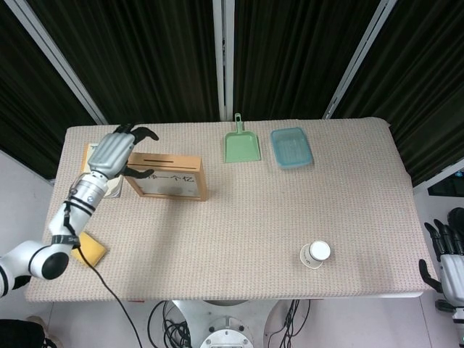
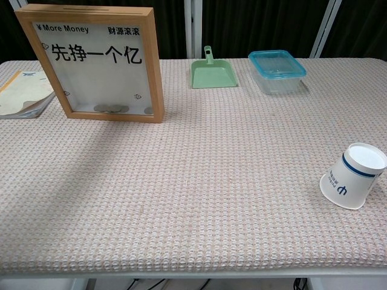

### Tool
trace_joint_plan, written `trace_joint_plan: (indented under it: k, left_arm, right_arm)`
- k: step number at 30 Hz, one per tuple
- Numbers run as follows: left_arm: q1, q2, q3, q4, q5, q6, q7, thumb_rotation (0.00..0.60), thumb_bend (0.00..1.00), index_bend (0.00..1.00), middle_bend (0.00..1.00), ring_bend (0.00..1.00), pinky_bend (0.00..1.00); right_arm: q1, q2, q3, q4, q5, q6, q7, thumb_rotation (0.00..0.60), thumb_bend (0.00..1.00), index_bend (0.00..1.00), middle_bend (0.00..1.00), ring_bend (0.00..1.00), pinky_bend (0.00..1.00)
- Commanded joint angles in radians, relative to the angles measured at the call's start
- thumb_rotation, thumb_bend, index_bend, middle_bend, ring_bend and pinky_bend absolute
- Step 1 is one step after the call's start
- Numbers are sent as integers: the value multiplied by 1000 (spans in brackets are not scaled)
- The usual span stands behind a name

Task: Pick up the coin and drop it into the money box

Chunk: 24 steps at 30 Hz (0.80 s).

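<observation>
The left robot hand [image 1: 114, 153] hovers at the left end of the money box [image 1: 167, 176], its fingers [image 1: 142, 133] spread apart and holding nothing that can be made out. The right robot hand [image 1: 451, 257] hangs off the worktop's lower right corner, fingers extended and apart, also holding nothing.

No loose coin shows on the worktop [image 1: 246, 232] or in either hand. In the chest view a few coins [image 2: 110, 109] lie at the bottom of the wooden-framed box [image 2: 97, 61], behind its clear front, so the drop looks done, though which of them is the task's coin cannot be told.

The main hazard now is the box itself. It stands upright on a narrow base, and the left hand sits very close to its top left corner near the slot [image 1: 160, 156]. A careless sideways or forward retreat could catch a finger on the frame and tip it over or shove it towards the green dustpan [image 1: 241, 145]. A straight lift first seems the safer exit.

The arm's path back also passes over the booklet [image 2: 23, 92] and the yellow sponge [image 1: 88, 249]; a low sweep could drag either one. The paper cup [image 1: 315, 254] and blue-lidded container [image 1: 291, 147] lie well apart and look safe.
</observation>
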Motion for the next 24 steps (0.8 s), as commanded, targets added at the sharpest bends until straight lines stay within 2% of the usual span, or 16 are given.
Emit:
trace_joint_plan:
  k: [1,5,9,15,19,24]
  left_arm:
    - [186,68,87,-206,212,340,175,600,122,268,229,51,137]
    - [357,82,195,-240,433,581,232,600,119,186,230,66,138]
    - [521,33,309,-161,597,760,282,600,118,179,228,78,138]
    - [687,-70,425,8,640,827,267,600,118,168,126,8,95]
    - [750,-116,445,113,634,841,259,600,118,142,98,0,74]
    - [788,-131,429,179,610,843,216,600,119,99,79,0,75]
  right_arm:
    - [3,0,1,-2,-4,0,-1,600,423,0,0,0,0]
    - [9,-5,7,-1,-12,9,-16,600,390,0,0,0,0]
    - [14,-19,16,-3,-24,31,-36,600,356,0,0,0,0]
    - [13,-47,13,8,-54,64,-57,600,346,0,0,0,0]
    - [9,-56,12,18,-63,81,-57,600,347,0,0,0,0]
    - [10,-60,0,23,-68,70,-68,600,346,0,0,0,0]
